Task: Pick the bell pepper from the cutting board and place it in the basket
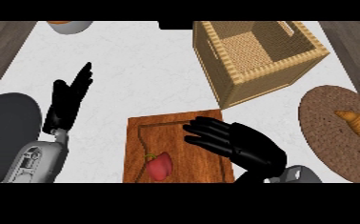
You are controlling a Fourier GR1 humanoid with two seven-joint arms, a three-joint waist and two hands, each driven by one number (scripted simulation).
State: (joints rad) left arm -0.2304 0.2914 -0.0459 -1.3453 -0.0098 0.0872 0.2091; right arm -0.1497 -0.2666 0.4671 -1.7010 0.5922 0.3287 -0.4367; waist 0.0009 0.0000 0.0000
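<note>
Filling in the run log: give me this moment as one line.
stage: reaching | right hand: open above cutting board | bell pepper: on board, untouched | left hand: open, resting | basket: no pepper

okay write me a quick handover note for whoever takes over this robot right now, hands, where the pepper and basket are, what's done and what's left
Left hand: open, fingers up, resting at the view's left over the counter.
Right hand: open, over the brown wooden cutting board, holding nothing.
Red bell pepper with green stem: lying on the board's near part, left of the right hand.
Square woven wicker basket: beyond the board, to the right; no pepper in it.
Done: nothing yet.
Left: grasp pepper, carry it to the basket, release.
</note>
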